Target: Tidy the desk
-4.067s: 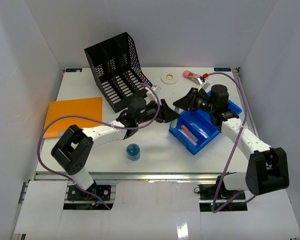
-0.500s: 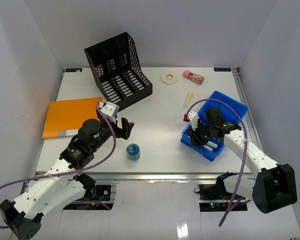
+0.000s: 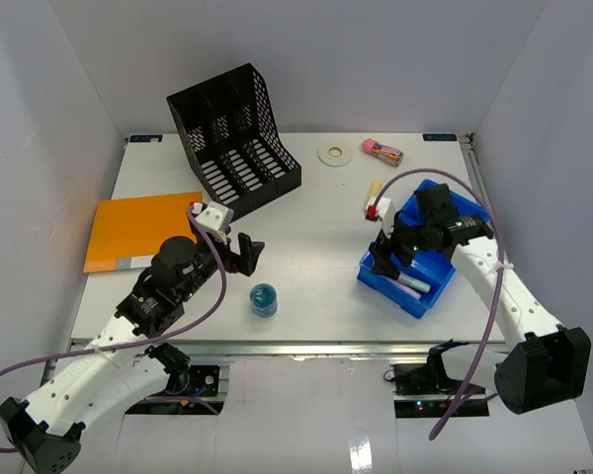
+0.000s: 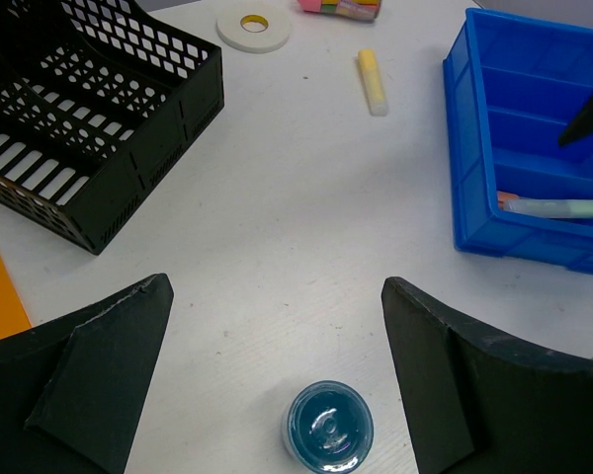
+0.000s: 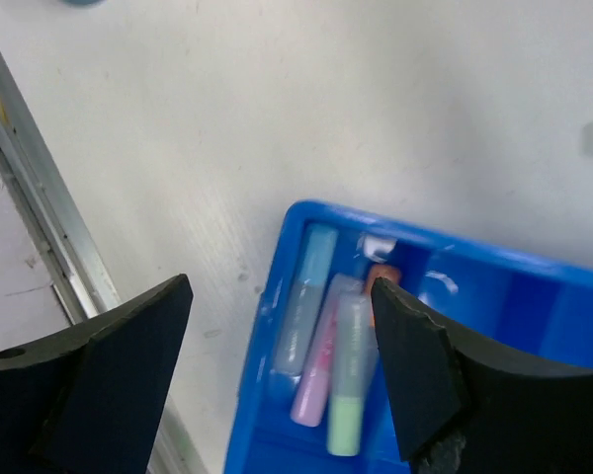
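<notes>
Tabletop [image 3: 326,247]: fills centre frame. Left gripper [image 3: 245,252]: fingers spread, empty. I judge the jar [image 3: 264,299] its likely pick; it sits just below-right of that gripper in the top view, round, no long axis, left arm nearer. Right gripper [image 3: 387,249]: spread, empty, over the bin [image 3: 390,293]. Count: one jar, bin, rack [image 3: 232,138], folder [image 3: 138,229], tape roll [image 3: 334,153], yellow stick [image 3: 373,188]; at least three pens [image 5: 304,296] binned.

The desk [image 3: 316,232] carries a black rack [image 3: 235,138], orange folder [image 3: 138,229], blue bin [image 3: 387,286] and teal jar [image 3: 264,299].
</notes>
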